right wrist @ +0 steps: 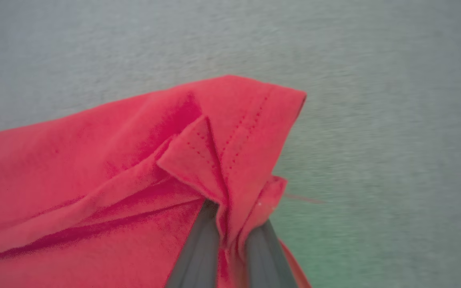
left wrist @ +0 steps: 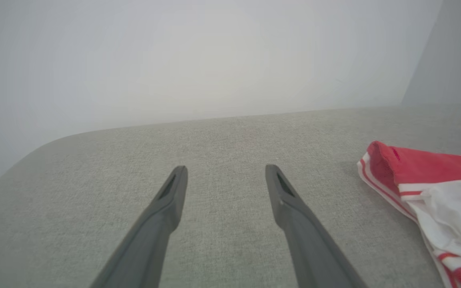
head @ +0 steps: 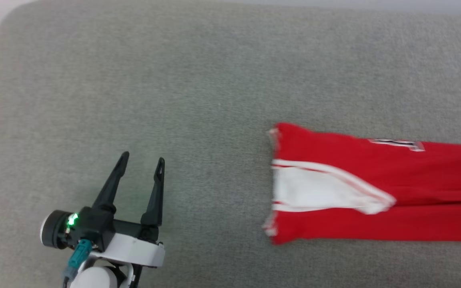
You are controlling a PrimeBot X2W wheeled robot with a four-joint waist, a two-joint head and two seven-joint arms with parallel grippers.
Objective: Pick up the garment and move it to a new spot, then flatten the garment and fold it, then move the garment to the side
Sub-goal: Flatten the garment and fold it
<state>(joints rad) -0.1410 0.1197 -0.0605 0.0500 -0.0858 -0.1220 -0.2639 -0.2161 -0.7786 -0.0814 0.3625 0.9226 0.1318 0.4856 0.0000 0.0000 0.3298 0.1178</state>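
The garment (head: 374, 192), a red jersey with a white sleeve and striped trim, lies folded lengthwise on the grey cushion, running off the right edge of the head view. My left gripper (head: 142, 164) hovers open at the lower left, well clear of the cloth and holding nothing. The left wrist view shows its two fingers spread (left wrist: 226, 176) with the garment's sleeve end (left wrist: 426, 188) off to the right. In the right wrist view my right gripper (right wrist: 230, 224) is shut on a bunched red hem corner of the garment (right wrist: 230, 136), the cloth pinched between both fingers.
The grey fabric cushion (head: 174, 100) spreads under everything, with its rounded corner at the upper left. A pale wall (left wrist: 214, 60) rises behind the cushion's far edge in the left wrist view.
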